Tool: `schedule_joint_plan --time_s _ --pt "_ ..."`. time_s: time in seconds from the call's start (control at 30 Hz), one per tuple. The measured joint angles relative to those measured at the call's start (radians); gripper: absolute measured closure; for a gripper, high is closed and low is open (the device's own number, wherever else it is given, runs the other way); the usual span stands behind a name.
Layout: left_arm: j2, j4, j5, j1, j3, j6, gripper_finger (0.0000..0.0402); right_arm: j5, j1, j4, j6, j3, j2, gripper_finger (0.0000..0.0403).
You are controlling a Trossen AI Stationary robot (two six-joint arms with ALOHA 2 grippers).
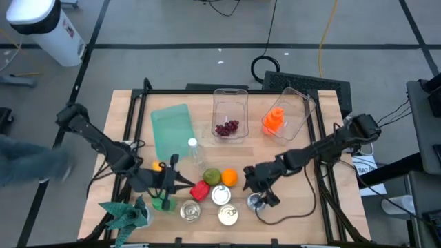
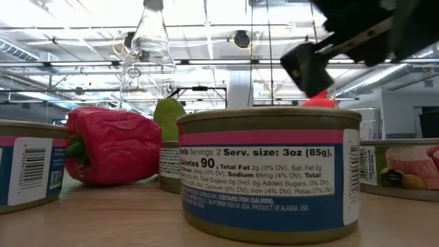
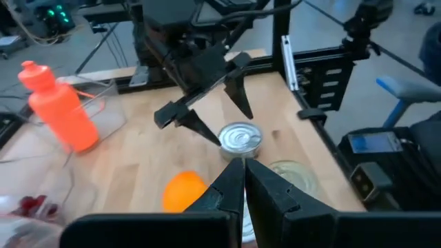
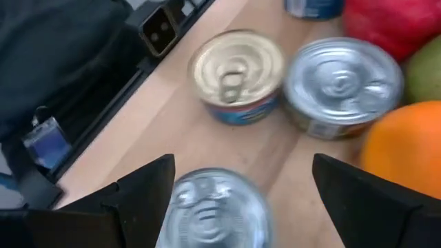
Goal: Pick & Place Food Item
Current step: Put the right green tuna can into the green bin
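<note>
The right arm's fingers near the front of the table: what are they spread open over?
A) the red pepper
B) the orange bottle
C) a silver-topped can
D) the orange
C: in the right wrist view the open fingers stand either side of a silver-topped can, while the orange and red pepper lie off to one side; the high view agrees, with the gripper over that can.

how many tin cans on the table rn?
4, all along the near edge: one left by the red pepper, one below the orange, one in front, one under the open right gripper.
</note>
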Motion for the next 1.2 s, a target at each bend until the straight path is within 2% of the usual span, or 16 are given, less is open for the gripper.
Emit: schedule_joint_plan --time_s 0.13,0.27,0.4,0.5,0.73,0.93,1.2 --pt "0.075 0.051 -0.029 0.004 0.026 -0.05 0.0376 0.076 0.111 -0.029 0.023 0.0 0.0 0.0071" --pt "0.2 0.098 -0.02 0.055 0.079 -0.056 0.0376 0.319 0.236 -0.129 0.061 0.0 0.0 0.0071" --pt "0.323 0.109 -0.002 0.083 0.179 -0.044 0.0376 0.538 0.331 -0.232 0.168 0.0 0.0 0.0071" --pt "0.404 0.104 0.005 0.085 0.262 -0.022 0.0376 0.603 0.38 -0.272 0.212 -0.001 0.0 0.0071" --pt "0.557 0.085 0.059 0.105 0.43 -0.032 0.0376 0.717 0.476 -0.28 0.207 -0.001 0.0 0.0085" --pt "0.654 0.083 0.073 0.133 0.516 -0.075 0.0376 0.774 0.52 -0.234 0.203 -0.035 0.007 0.0141" --pt "0.736 0.116 0.141 0.189 0.562 -0.108 0.0376 0.84 0.516 -0.048 0.144 -0.164 0.007 0.0259"
